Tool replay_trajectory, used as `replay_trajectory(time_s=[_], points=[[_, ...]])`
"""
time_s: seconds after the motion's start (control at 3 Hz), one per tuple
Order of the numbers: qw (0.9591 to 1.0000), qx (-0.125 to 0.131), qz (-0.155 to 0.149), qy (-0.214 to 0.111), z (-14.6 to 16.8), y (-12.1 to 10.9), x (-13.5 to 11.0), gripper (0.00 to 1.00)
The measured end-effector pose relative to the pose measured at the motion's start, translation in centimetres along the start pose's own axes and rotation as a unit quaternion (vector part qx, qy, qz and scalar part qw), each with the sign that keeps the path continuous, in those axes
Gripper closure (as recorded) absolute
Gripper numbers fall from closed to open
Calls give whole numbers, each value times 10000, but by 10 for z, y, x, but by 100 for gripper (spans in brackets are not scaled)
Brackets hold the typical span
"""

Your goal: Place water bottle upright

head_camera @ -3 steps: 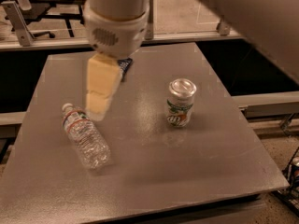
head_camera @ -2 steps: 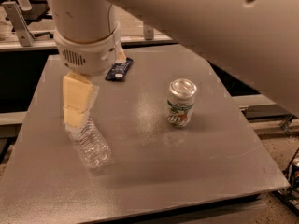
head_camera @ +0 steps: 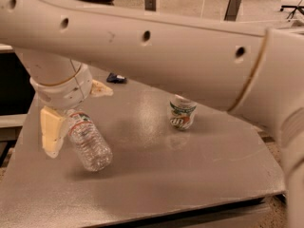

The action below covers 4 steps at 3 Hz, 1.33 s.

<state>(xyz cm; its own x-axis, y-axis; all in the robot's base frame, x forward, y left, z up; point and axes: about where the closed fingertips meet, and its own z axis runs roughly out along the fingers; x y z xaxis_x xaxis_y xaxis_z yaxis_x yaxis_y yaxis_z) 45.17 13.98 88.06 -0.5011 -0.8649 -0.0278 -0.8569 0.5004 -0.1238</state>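
Observation:
The water bottle (head_camera: 89,142) is clear and ribbed, with a white label banded in red and green. It lies on its side on the left part of the grey table (head_camera: 190,175), its cap end hidden under my wrist and its base pointing to the front right. My gripper (head_camera: 78,120) is down over the bottle's cap end. It is open, with one cream finger (head_camera: 51,132) to the left of the bottle and the other (head_camera: 102,89) behind it to the right. My arm crosses the whole top of the view.
A silver-and-green soda can (head_camera: 183,114) stands upright to the right of the table's middle, partly behind my arm. A dark blue snack wrapper (head_camera: 116,78) lies at the back. The table's front edge and right corner are close by.
My gripper has moved left and down from beside the wrapper onto the bottle's cap end. The arm now fills much more of the view. The can and wrapper have not moved.

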Motion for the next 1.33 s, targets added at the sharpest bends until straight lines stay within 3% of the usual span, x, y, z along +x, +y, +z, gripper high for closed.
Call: replay_trajectory(time_s=[0.33,1.0,1.33], points=[[9996,-123,153,207,23,8,-15,0],[9987,-346,188,333,33,20,-28,47],[9990,-417,-43,124,19,13,-30,78]])
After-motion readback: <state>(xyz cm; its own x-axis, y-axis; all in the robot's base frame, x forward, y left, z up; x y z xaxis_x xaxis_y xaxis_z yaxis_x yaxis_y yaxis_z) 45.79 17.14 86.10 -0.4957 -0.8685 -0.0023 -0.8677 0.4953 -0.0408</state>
